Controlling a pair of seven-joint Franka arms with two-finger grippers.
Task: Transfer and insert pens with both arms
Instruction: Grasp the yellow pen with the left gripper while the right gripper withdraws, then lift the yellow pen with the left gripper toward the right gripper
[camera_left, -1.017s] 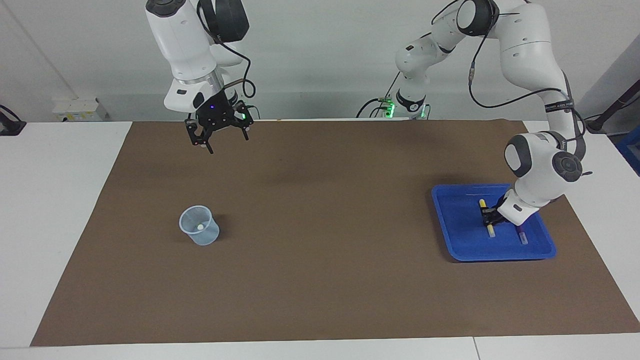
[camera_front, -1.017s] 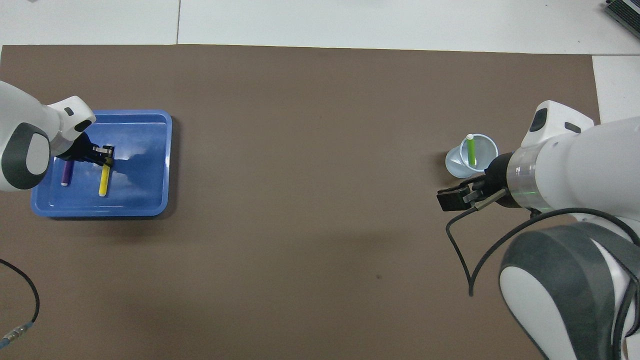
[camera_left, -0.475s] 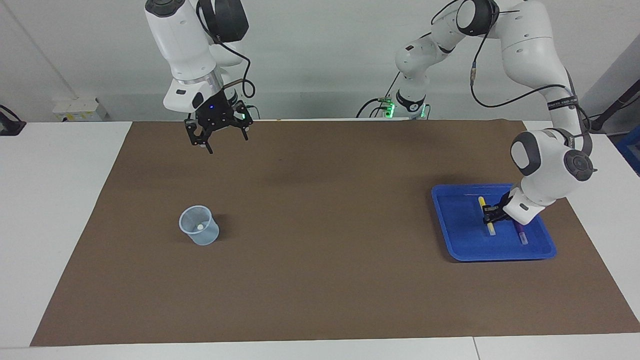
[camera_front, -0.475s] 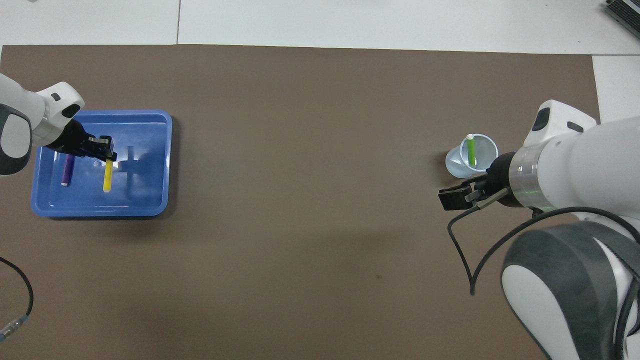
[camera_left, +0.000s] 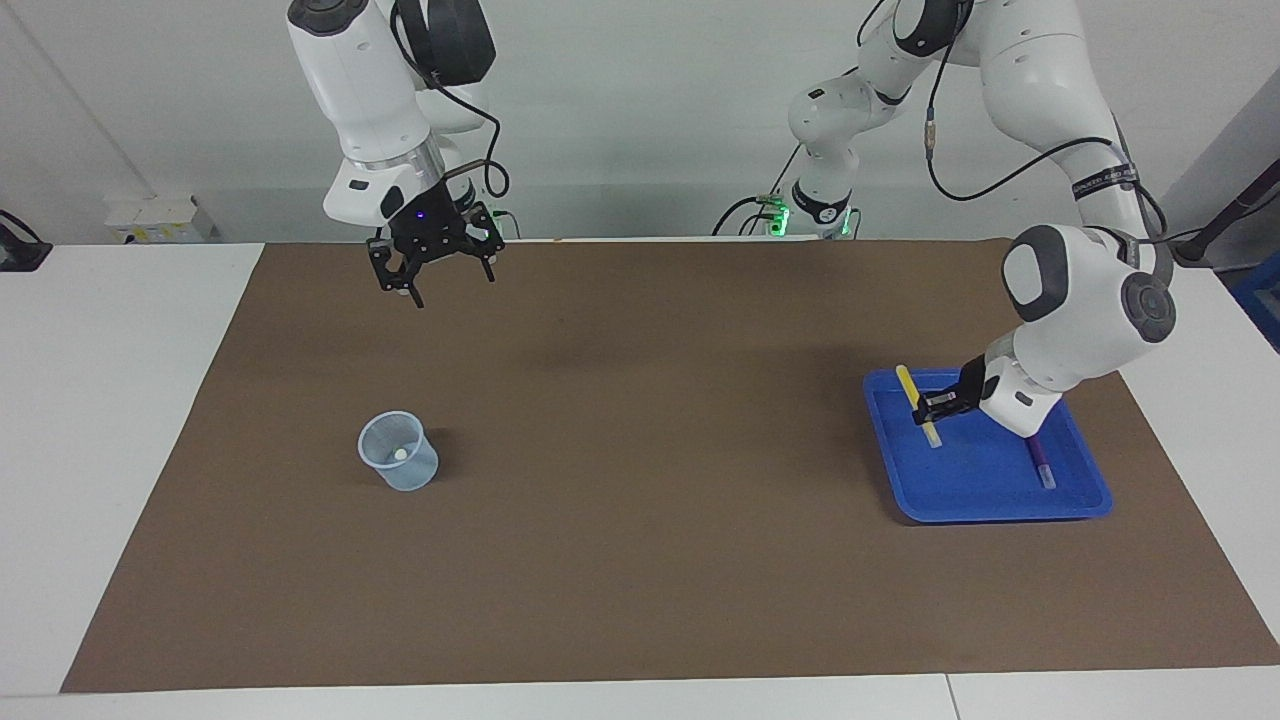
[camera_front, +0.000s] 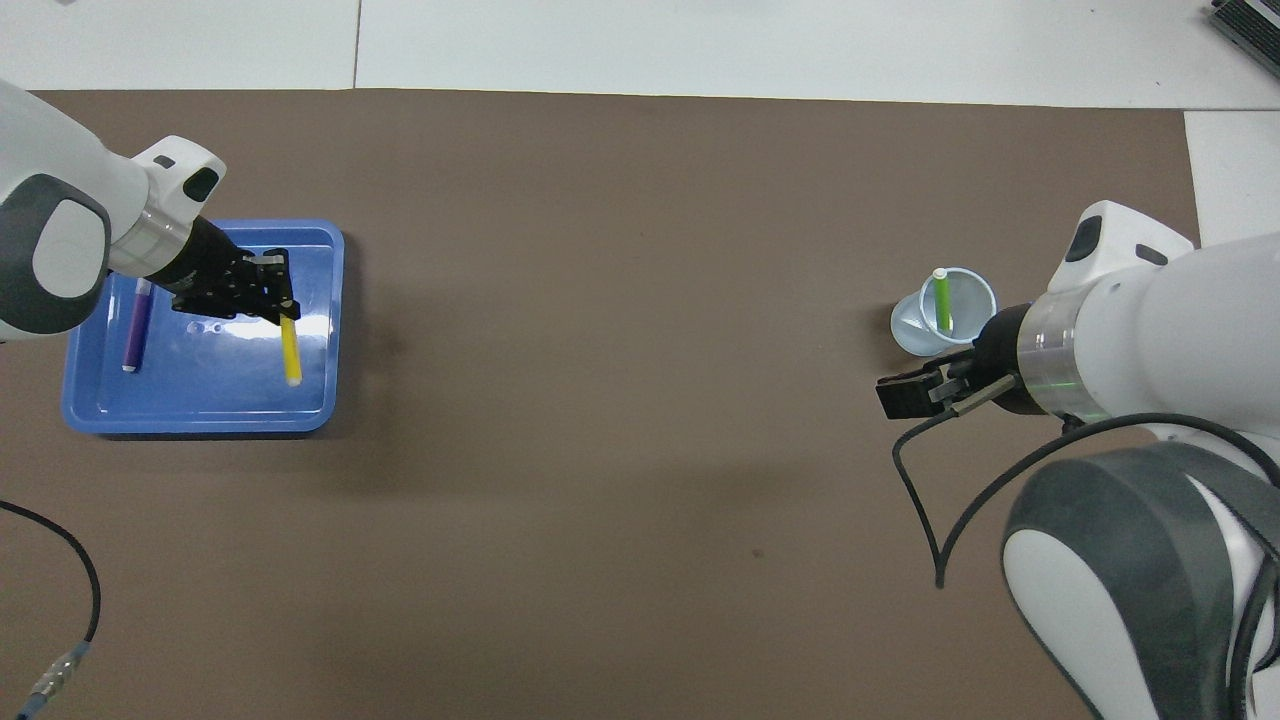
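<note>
My left gripper (camera_left: 930, 403) (camera_front: 280, 303) is shut on the yellow pen (camera_left: 917, 402) (camera_front: 291, 358), which hangs tilted in the air over the blue tray (camera_left: 1000, 508) (camera_front: 200, 420). The purple pen (camera_left: 1040, 462) (camera_front: 135, 325) lies flat in the tray, toward the left arm's end. A pale translucent cup (camera_left: 400, 468) (camera_front: 915, 330) stands toward the right arm's end, and the green pen (camera_front: 941, 303) leans inside it, whitish cap up (camera_left: 400, 454). My right gripper (camera_left: 437, 278) (camera_front: 905, 395) waits open and empty, raised over the mat beside the cup.
A brown mat (camera_left: 640, 560) covers most of the white table. A black cable (camera_front: 75, 570) trails at the robots' edge on the left arm's side. A small white box (camera_left: 150, 218) sits off the mat near the right arm's base.
The left gripper has lifted the yellow pen off the tray floor and carried it toward the tray's inner edge. The purple pen, the cup and the right arm have stayed put.
</note>
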